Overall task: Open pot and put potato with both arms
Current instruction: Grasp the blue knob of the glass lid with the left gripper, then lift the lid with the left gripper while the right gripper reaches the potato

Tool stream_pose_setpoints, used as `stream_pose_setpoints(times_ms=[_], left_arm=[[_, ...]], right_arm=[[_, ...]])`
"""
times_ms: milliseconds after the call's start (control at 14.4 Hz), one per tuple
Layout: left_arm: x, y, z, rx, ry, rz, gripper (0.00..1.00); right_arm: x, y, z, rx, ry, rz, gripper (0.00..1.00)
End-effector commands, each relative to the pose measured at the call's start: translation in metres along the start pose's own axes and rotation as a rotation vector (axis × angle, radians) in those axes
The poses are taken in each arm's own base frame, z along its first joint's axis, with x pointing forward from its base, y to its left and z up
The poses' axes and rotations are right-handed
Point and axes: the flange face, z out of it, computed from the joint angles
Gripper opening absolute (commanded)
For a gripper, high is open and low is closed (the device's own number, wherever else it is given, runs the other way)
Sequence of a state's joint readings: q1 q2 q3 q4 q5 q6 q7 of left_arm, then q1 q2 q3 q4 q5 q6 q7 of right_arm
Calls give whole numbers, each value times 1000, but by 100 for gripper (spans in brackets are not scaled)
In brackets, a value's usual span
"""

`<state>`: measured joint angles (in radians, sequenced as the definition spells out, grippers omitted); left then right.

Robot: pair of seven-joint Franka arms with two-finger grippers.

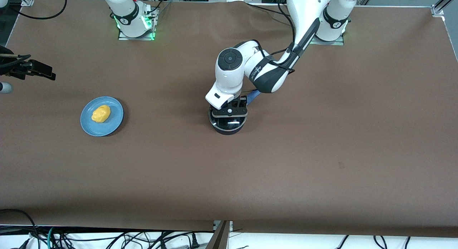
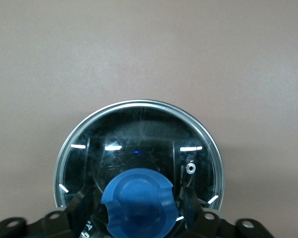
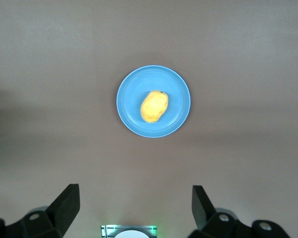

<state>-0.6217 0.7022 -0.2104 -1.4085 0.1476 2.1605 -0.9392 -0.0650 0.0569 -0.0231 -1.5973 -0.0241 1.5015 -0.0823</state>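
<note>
The right gripper (image 3: 134, 208) hangs high above the worktop (image 1: 322, 152) at the right arm's end, its fingers (image 3: 67, 203) spread wide apart and empty, the wrist pointing straight down at the light-blue plate (image 1: 113, 124); this arm waits. On that plate lies the potato (image 1: 101, 113), a smooth oval yellow-orange lump, resting at the plate's middle with blue rim showing all round it. The plate stands well apart from the pot (image 1: 229, 126), toward the right arm's end of the worktop. The left arm reaches out from its base and bends down at the elbow, its wrist vertical over the pot near the middle of the worktop. The left gripper (image 2: 139, 208) is lowered onto the glass lid (image 2: 139, 148), with its fingers (image 2: 191, 203) set on either side of the blue knob (image 2: 137, 198) and close against it; whether they press it cannot be told. The lid sits level on the black pot, its metal rim unbroken all round and lamp reflections across the glass. The pot's blue handle (image 1: 253, 96) points out toward the left arm's base, partly hidden by the wrist.
</note>
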Motion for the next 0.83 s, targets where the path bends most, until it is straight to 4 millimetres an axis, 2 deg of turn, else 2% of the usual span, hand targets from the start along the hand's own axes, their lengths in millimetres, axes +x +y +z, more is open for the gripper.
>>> stream_pose_setpoints(times_ms=[0,346,415,623,762], left_arm=[[2,6,-1,11,30,-2,62],[1,5,3,16,27,-1,65],[1,5,3,16,27,-2,66],[0,5,7,20,24,-1,67],[0,4,8,34,42,13,67]], right_arm=[[0,0,5,18,-19,-2,100],[21,-18,32,-5,-59,-16,100],[30,-25,45,-30,-68,11,99],[57,-19,96,-44,-122,150,99],[71,2,133,-46,-164,189,99]])
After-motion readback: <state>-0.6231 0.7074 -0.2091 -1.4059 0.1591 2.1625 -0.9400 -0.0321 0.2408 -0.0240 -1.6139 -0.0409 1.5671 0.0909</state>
